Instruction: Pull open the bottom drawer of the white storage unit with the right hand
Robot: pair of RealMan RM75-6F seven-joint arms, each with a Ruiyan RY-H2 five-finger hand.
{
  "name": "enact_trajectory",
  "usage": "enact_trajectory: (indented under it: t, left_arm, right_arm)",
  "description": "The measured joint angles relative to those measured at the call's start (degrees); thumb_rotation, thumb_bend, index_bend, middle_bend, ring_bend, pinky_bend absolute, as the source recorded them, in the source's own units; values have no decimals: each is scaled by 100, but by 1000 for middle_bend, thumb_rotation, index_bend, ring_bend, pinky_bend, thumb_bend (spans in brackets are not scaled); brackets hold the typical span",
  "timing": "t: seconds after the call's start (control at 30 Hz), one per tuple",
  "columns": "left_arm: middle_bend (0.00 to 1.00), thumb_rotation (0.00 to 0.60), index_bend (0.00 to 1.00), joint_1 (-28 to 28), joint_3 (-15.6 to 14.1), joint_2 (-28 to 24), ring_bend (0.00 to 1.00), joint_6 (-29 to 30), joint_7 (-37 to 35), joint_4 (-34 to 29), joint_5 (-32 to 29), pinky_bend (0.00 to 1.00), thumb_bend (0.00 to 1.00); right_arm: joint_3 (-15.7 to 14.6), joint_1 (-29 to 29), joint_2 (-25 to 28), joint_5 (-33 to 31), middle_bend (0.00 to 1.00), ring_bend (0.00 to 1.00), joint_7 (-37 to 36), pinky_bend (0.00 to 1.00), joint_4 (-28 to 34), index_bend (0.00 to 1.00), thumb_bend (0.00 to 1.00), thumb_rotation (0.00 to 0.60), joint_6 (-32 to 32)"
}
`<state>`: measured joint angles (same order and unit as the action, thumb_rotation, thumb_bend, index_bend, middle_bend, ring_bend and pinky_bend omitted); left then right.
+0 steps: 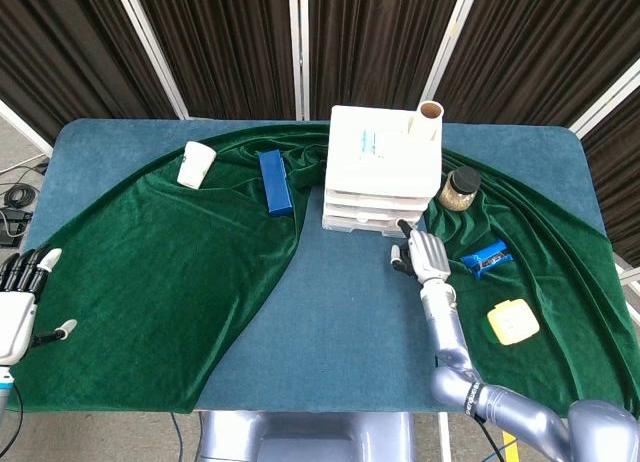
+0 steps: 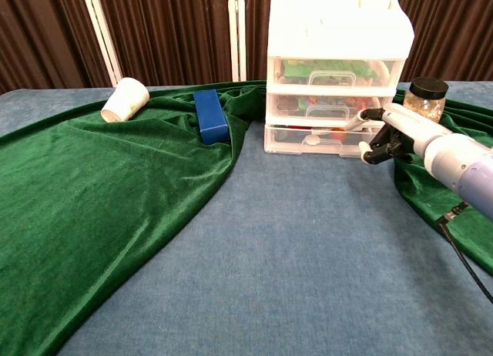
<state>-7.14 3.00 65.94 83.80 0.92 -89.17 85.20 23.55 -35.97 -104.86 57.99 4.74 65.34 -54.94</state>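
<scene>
At the lower left edge of the head view the left hand [image 1: 17,294] hovers above the green cloth [image 1: 160,272], fingers apart and holding nothing. Toward the lower right lie a yellow box [image 1: 513,321] and, above it, a blue packet [image 1: 485,257]. Right of center, the right hand [image 2: 389,134] hovers at the front right corner of the white unit [image 2: 336,71], fingers curled in with one reaching toward the bottom drawer [image 2: 320,139]; whether it touches the drawer I cannot tell. The drawer sits closed. A jar [image 2: 424,97] stands right of the unit. A blue box [image 2: 209,115] and a tipped paper cup [image 2: 125,99] lie in the upper left.
</scene>
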Motion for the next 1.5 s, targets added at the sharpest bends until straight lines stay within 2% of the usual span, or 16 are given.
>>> enact_trajectory:
  t: [0.5, 0.83, 1.5]
  left_arm:
    - [0, 600, 0, -8, -4, 0, 0, -16, -13, 10, 1, 0, 81]
    - [0, 600, 0, -15, -10, -7, 0, -39, -3, 1, -10, 0, 81]
    - [0, 600, 0, 2, -32, -21, 0, 14, 46, -53, 46, 0, 82]
  right_arm:
    - [-55, -157, -89, -174, 930, 946, 41, 903, -203, 317, 537, 600, 84]
    - [-89, -224, -109, -245, 930, 946, 42, 903, -258, 430, 539, 600, 99]
    - [-422, 34, 398, -528, 934, 946, 565, 903, 679, 479, 541, 600, -45]
